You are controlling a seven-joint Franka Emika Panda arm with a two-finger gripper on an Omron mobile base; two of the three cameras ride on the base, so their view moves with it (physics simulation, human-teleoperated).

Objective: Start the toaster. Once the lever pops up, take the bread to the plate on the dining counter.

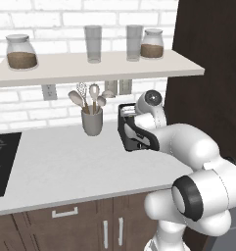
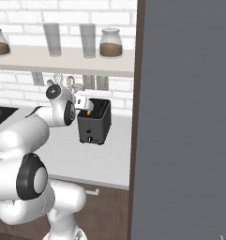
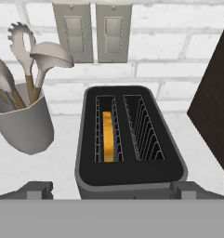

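The toaster (image 3: 130,139) sits on the counter (image 1: 65,162) just ahead of the jaws (image 3: 111,190), bread (image 3: 108,135) down in its left slot. Jaws spread wide, holding nothing.

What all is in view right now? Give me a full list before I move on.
toaster: 1, dark grey-black, on the worktop by the wall
bread: 1 slice, golden orange, in the toaster's left slot in the hand view
utensil cup: 1, grey, holding spoons and a whisk, beside the toaster
jars: 2, glass with brown contents, on the shelf
glasses: 2, clear grey, on the shelf between the jars
wall switches: 2, beige, above the toaster
cooktop: 1, black, at the worktop's far end
gripper: 1, dark tips spread, just above the toaster's near end
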